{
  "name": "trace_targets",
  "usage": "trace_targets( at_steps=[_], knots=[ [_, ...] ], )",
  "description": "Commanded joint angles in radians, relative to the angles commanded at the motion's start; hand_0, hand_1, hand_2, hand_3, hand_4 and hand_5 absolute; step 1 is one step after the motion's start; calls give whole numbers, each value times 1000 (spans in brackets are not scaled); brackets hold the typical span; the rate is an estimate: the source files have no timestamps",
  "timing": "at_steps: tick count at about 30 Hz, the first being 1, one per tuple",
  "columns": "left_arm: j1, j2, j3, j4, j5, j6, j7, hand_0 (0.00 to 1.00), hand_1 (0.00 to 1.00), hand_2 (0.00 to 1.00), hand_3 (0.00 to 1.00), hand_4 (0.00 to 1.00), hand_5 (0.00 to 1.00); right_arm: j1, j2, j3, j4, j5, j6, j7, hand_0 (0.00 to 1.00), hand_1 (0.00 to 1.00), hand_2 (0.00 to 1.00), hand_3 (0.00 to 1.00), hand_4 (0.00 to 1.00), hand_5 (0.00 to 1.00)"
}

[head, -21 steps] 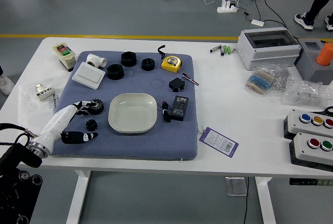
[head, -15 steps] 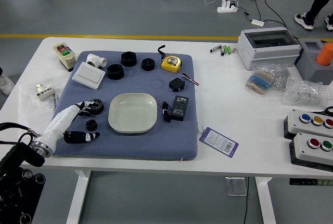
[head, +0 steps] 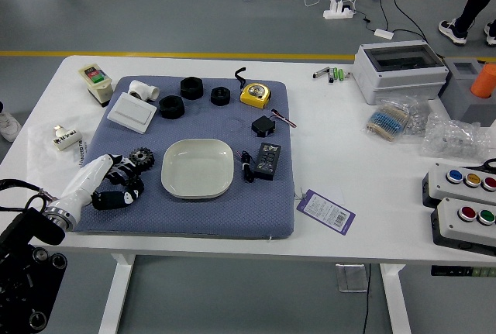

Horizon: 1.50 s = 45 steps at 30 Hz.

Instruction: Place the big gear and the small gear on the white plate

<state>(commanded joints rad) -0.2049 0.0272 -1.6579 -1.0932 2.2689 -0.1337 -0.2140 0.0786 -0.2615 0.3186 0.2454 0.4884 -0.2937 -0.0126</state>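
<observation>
My left hand (head: 129,182) reaches in from the lower left over the blue mat, its black fingers and thumb closed together around the small gear. Dark fingers cover most of that gear, so its outline barely shows. Just beyond the fingertips lies the black toothed big gear (head: 142,157), flat on the mat and left of the plate. The white plate (head: 198,168), a rounded square, sits on the mat to the right of both gears with nothing on it. My right hand is out of view.
Along the mat's far part are a white box (head: 132,112), black rings (head: 172,106) and a yellow tape measure (head: 255,94). A black adapter (head: 267,161) and cable lie right of the plate. A person's legs show at the upper right.
The fingers and thumb of my left hand have drawn together over the small gear, which showed between them before. The big gear is now less covered by the fingers.
</observation>
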Motion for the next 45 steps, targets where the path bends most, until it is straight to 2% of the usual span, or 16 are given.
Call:
trace_targets(
  at_steps=[4,8,18,20,23,24,29,30,36,37,42,43,45],
  knots=[
    [1,13,-7,0,0,-28,19,339,412,474,498,425,2,-3,1,-5,0,2,1,0,695,715,750,574,799,684],
    [7,20,-11,-8,0,-33,19,318,397,463,496,410,2,-6,2,-7,0,4,2,0,694,716,749,574,799,684],
    [14,25,10,-87,0,-12,-1,313,389,453,491,377,2,-11,3,-13,0,6,2,0,694,716,750,574,799,684],
    [8,24,40,-127,0,0,-15,313,389,453,491,377,2,-12,3,-15,0,6,2,-1,694,716,750,574,799,684],
    [0,19,66,-154,-1,12,-32,313,389,453,491,377,2,-11,3,-13,0,6,1,0,694,716,750,574,799,684],
    [-6,12,75,-156,-11,21,-48,311,378,442,482,331,2,-11,3,-12,0,5,1,0,694,715,750,575,799,685],
    [-34,-20,99,-142,-31,47,-93,311,378,442,482,331,2,-9,3,-6,0,3,0,-1,694,715,750,575,799,685],
    [-36,-22,101,-141,-33,49,-96,311,373,435,478,303,2,-9,3,-6,0,3,0,-1,693,716,750,575,799,684],
    [-83,-27,177,-82,-64,97,-139,311,373,435,478,303,2,-4,0,-1,0,0,0,-1,693,716,750,575,799,684],
    [-86,-27,182,-76,-61,100,-139,321,405,472,517,364,2,-3,0,-1,0,0,0,-1,694,715,750,574,799,684],
    [-113,-27,203,-6,0,100,-106,321,405,472,517,364,2,2,-1,0,1,-1,-1,1,694,715,750,574,799,684],
    [-115,-27,204,-1,0,101,-104,678,769,848,747,879,146,2,-1,0,1,-1,-1,1,696,715,750,575,799,684],
    [-129,-27,204,33,0,105,-84,678,769,848,747,879,146,3,-1,-1,0,-1,-2,1,696,715,750,575,799,684]
  ],
)
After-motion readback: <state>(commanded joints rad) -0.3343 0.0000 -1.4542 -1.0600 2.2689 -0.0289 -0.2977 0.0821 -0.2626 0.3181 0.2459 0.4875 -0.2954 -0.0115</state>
